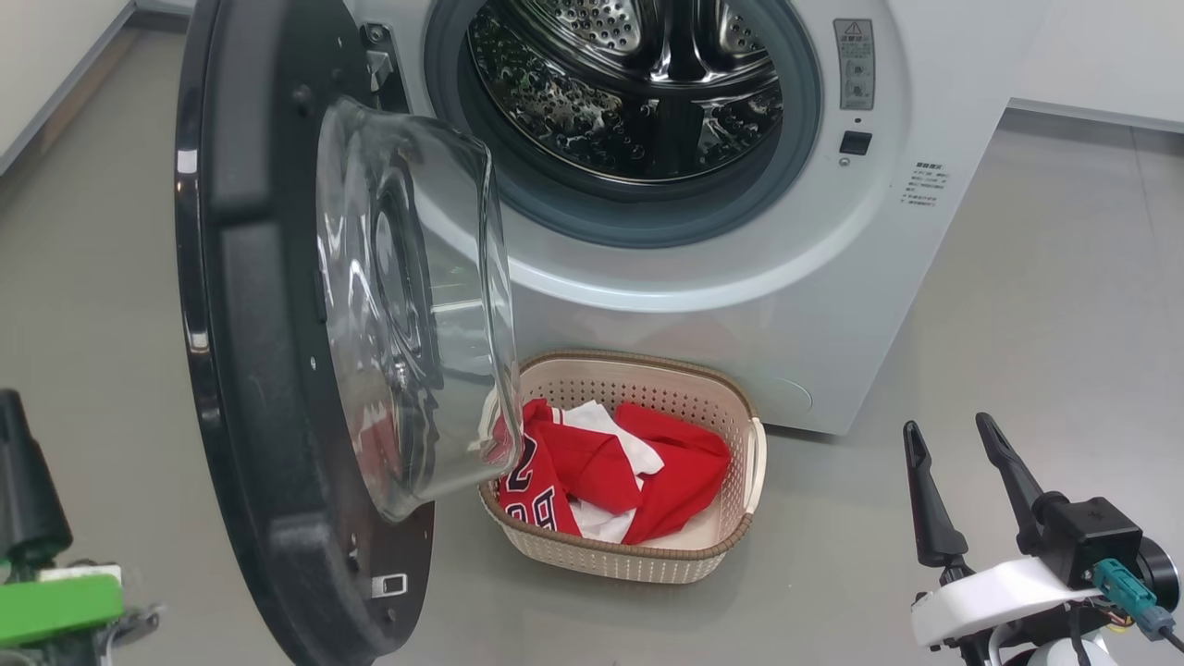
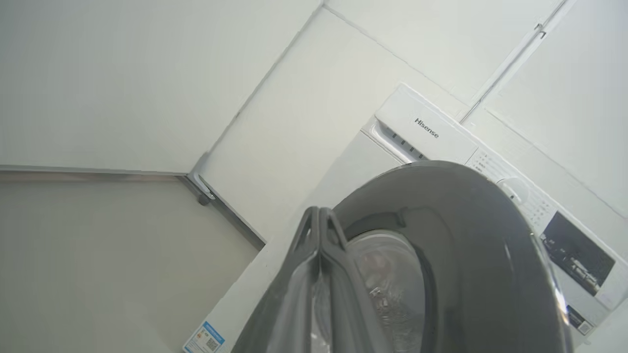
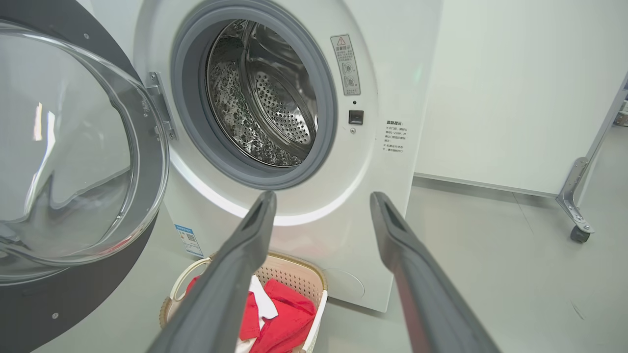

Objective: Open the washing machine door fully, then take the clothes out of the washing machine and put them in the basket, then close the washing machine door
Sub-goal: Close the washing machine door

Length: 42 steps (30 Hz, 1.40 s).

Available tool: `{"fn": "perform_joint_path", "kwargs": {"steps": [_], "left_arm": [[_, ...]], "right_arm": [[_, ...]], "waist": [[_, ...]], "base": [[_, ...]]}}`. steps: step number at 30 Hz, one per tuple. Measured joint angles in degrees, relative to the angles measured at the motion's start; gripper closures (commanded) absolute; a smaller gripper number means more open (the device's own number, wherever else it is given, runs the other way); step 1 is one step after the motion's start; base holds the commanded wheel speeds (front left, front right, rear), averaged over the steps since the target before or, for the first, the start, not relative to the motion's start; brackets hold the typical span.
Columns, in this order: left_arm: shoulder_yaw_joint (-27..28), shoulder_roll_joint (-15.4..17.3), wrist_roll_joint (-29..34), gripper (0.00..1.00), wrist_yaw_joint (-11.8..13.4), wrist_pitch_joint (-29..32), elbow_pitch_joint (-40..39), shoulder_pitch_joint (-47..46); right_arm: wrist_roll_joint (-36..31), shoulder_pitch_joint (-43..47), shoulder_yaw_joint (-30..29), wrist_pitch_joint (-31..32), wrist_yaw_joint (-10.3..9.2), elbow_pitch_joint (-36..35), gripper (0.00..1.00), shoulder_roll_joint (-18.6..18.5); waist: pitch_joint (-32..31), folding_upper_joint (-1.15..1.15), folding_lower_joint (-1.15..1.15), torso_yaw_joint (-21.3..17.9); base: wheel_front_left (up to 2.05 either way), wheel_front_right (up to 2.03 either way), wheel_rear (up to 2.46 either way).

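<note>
The washing machine point(image 1: 832, 305) stands with its round opening exposed, and the steel drum point(image 1: 629, 102) is bare of fabric as far as the views reach. The washing machine door point(image 1: 250, 388) hangs wide on hinges at the left of the opening. It is nearly edge-on to the head camera, its plane running from the machine out toward the robot, with the glass bowl point(image 1: 407, 305) bulging rightward. The basket point(image 1: 647, 388) sits on the floor just before the machine's front, and the clothes point(image 1: 666, 472) — red with white parts — lie inside it. Assessment: only the closing is outstanding. The left gripper point(image 2: 319, 213), fingers pressed together and holding nothing, is on the door's glossy outer side (the side a closing push must come from) and belongs to the nearer arm; contact with the door cannot be confirmed. The right gripper point(image 1: 949, 425), fingers spread and empty, hovers well apart at the lower right — on the inner side of the door, poorly placed for a push.
</note>
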Motion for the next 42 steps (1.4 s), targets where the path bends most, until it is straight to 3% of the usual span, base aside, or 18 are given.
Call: {"fn": "perform_joint_path", "kwargs": {"steps": [1,3,8,17,42], "left_arm": [[0.0,0.0,0.0,1.00,0.0,0.0,0.0,0.0],[0.2,-0.8,-10.1,1.00,-1.3,2.1,-1.4,-1.6],[0.1,-0.9,-22.7,1.00,-1.5,7.0,-1.5,-2.2],[-1.3,-0.8,-34.3,1.00,-1.4,15.3,0.9,-1.1],[-7.7,-0.3,-38.9,1.00,-0.8,26.8,-0.6,4.0]], "right_arm": [[0.0,0.0,0.0,0.0,0.00,0.0,0.00,0.0],[0.0,0.0,0.0,0.0,0.00,0.0,0.00,0.0],[0.0,0.1,0.1,0.0,0.01,-0.1,0.00,0.0],[0.0,0.1,0.3,0.0,0.02,-0.2,0.00,0.0],[0.1,0.1,0.5,0.1,0.10,-1.1,0.00,-0.3]], "waist": [[0.0,0.00,0.00,0.0],[-0.1,0.00,0.00,0.2],[-0.3,0.00,0.00,0.3],[-0.2,0.00,0.00,0.1],[1.4,0.00,0.00,-0.6]], "base": [[0.00,0.00,0.00],[0.00,0.00,0.00],[0.00,0.00,0.00],[0.00,0.00,0.00],[0.00,0.00,0.00]]}}
